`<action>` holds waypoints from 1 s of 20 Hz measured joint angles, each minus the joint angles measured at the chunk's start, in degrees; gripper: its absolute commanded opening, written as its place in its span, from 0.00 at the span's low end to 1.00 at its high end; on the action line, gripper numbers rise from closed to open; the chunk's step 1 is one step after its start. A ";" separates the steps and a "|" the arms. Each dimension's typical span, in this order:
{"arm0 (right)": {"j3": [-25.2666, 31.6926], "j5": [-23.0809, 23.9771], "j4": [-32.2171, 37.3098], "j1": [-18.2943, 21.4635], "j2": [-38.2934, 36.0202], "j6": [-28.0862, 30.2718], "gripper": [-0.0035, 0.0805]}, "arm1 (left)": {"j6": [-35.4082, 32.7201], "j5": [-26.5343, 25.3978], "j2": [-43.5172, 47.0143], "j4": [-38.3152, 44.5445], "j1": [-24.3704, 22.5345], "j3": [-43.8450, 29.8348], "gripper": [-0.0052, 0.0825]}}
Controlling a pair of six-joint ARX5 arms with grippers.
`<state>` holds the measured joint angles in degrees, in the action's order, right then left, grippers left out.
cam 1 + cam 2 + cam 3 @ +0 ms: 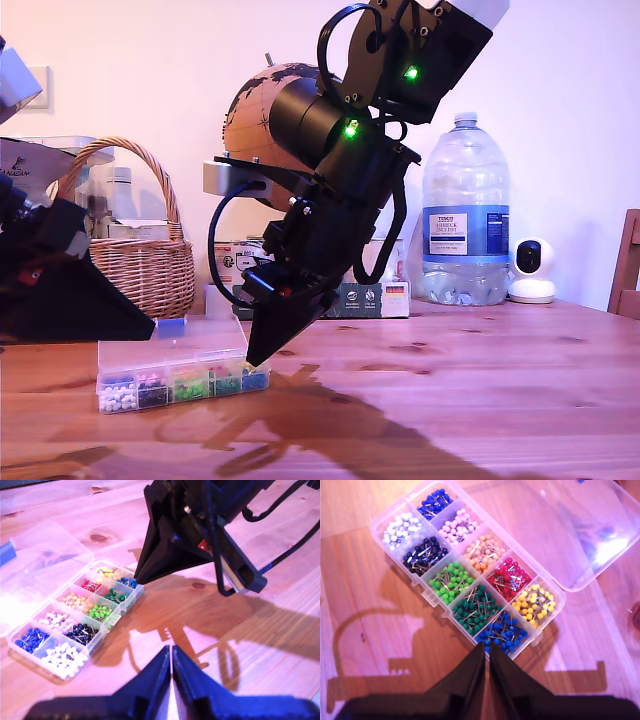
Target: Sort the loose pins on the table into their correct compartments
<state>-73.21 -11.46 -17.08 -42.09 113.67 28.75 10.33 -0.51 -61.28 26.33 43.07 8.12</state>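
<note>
Exterior view: a clear plastic organiser box point(180, 375) sits on a wooden table point(480, 380) toward this view's left, lid open and lying flat behind it. My second gripper point(262, 352) points steeply down, its tip just above the box's end cell nearest the view's centre. Second wrist view: the black jaws are pressed together, a thin slit between them, directly over the blue pins point(502, 632). No loose pin is visible between them. My first gripper point(171, 660) hovers over bare table near the box, jaws also together. A wicker basket point(140, 255) stands behind.
</note>
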 measured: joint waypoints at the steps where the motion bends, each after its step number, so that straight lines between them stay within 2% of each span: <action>1: 0.00 0.00 0.15 0.00 0.00 0.00 0.03 | 0.00 0.00 0.00 -0.04 0.00 0.00 0.03; 6: -1.62 -1.62 -1.01 0.02 0.00 0.00 0.03 | 0.00 0.00 0.00 -0.15 0.00 0.00 0.03; 9: -3.10 -1.31 -0.90 0.04 0.00 0.00 0.03 | 0.00 0.02 0.00 -0.15 0.00 0.00 0.03; 20: -3.17 0.04 -1.38 0.09 0.02 0.26 0.03 | 0.00 0.02 0.00 -0.15 0.00 0.00 0.03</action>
<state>-76.38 -11.42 -18.46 -42.00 113.69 29.02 10.33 -0.49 -61.28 26.17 43.07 8.12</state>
